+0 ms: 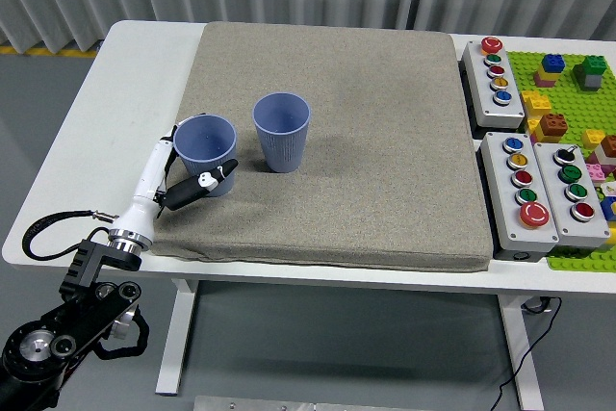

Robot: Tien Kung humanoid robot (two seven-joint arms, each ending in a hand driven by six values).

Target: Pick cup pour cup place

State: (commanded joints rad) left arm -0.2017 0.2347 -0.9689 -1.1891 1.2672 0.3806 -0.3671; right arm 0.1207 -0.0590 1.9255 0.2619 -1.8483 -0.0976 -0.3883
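Observation:
Two blue ribbed cups stand upright on the grey mat (366,141). The left cup (208,134) is at the mat's left edge and the right cup (282,130) stands just beside it, apart. My left hand (201,151) reaches in from the lower left and wraps the left cup. Its thumb (223,170) lies across the cup's front and the other fingers (174,131) sit at the cup's far-left side. The cup rests on the mat. What either cup holds does not show. My right arm is out of the picture.
Three grey button boxes (520,185) line the mat's right edge. Beyond them a green baseplate (577,103) carries several coloured bricks. A black cable (43,223) loops off the table's left front corner.

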